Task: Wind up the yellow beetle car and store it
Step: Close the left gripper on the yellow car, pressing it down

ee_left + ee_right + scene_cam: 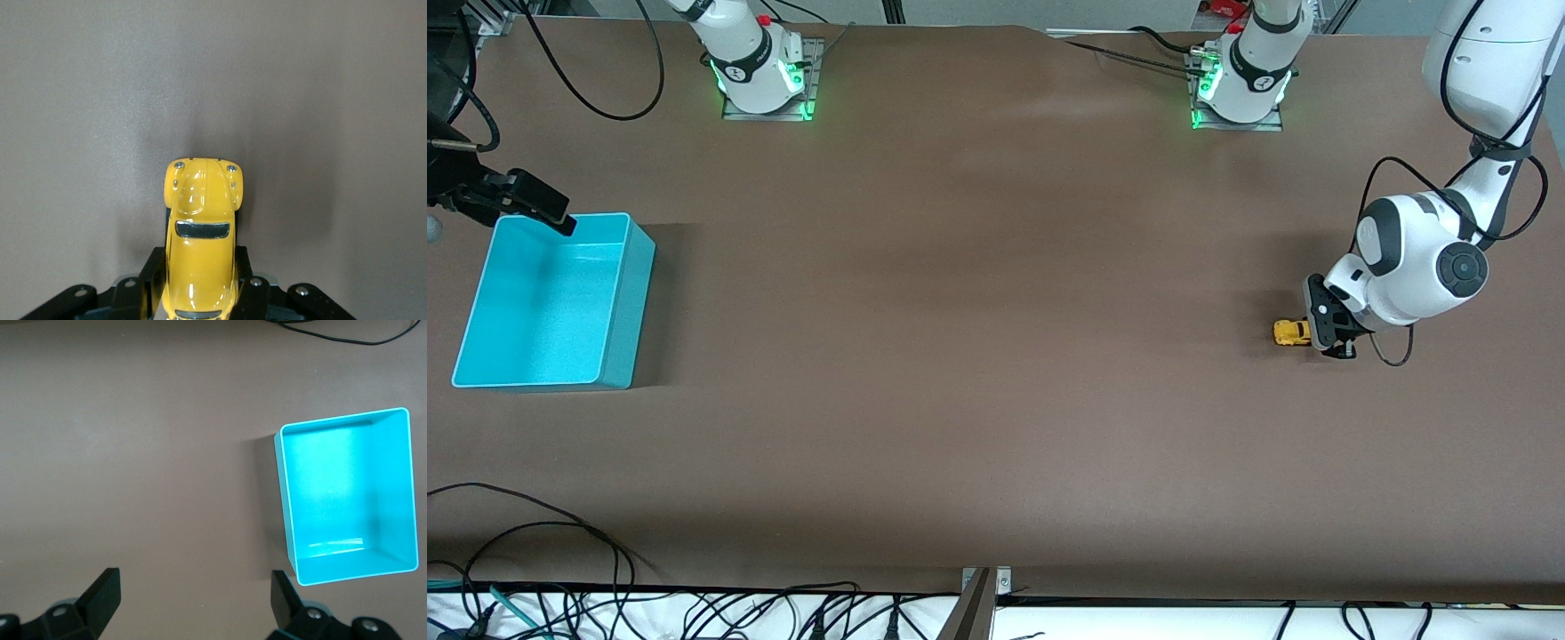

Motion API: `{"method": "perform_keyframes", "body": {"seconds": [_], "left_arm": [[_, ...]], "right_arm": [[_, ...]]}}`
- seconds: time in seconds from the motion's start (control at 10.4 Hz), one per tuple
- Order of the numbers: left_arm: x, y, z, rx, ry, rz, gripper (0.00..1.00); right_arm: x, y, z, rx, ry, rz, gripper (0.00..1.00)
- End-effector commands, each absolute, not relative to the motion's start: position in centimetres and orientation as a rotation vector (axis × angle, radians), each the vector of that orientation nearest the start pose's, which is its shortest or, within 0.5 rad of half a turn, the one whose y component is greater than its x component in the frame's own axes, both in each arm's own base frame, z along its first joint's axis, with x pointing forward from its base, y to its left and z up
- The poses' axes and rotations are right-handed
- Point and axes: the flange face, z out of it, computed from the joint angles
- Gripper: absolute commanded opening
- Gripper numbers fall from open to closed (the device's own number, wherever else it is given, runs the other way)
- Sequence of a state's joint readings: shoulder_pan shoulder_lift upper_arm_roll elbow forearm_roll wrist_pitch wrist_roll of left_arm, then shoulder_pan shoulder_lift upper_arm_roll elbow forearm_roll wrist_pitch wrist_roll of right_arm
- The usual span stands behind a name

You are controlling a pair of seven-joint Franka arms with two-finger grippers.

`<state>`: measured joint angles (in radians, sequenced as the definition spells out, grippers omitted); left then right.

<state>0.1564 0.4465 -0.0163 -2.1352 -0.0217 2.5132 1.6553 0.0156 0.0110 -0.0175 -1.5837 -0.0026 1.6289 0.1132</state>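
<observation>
Two grippers on your front view: left gripper (1327, 331) is down at the table (996, 356) toward the left arm's end, clamped on the yellow beetle car (1290, 332); right gripper (538, 206) hangs over the turquoise bin's (618, 302) rim. Left wrist view: your fingers (152, 280) pinch the car's (200, 247) rear flanks, nose pointing away. Right wrist view: fingers (101, 593) spread wide, nothing held, bin (288, 520) empty.

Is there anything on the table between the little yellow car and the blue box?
No. In the front view, only bare brown table lies between the car, gripped by the left gripper, and the box.
</observation>
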Motion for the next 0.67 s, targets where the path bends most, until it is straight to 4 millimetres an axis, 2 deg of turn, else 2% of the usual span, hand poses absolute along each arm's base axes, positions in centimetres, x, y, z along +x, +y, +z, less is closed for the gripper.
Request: {"method": "perform_keyframes", "body": {"seconds": [0.0,0.48,0.58], "left_arm": [[56.1,8.0,19.2,-2.332,2.205,0.024,0.00],[55.9,8.4,18.1,-2.360,2.194,0.030,0.00],[55.8,9.0,18.1,-2.366,2.185,0.032,0.00]], "right_arm": [[56.4,-0.5,62.4,-3.129,0.192,-0.055,1.00],[56.3,-0.8,62.4,-3.127,0.200,-0.052,1.00],[56.3,-0.8,62.5,-3.127,0.200,-0.055,1.00]]}}
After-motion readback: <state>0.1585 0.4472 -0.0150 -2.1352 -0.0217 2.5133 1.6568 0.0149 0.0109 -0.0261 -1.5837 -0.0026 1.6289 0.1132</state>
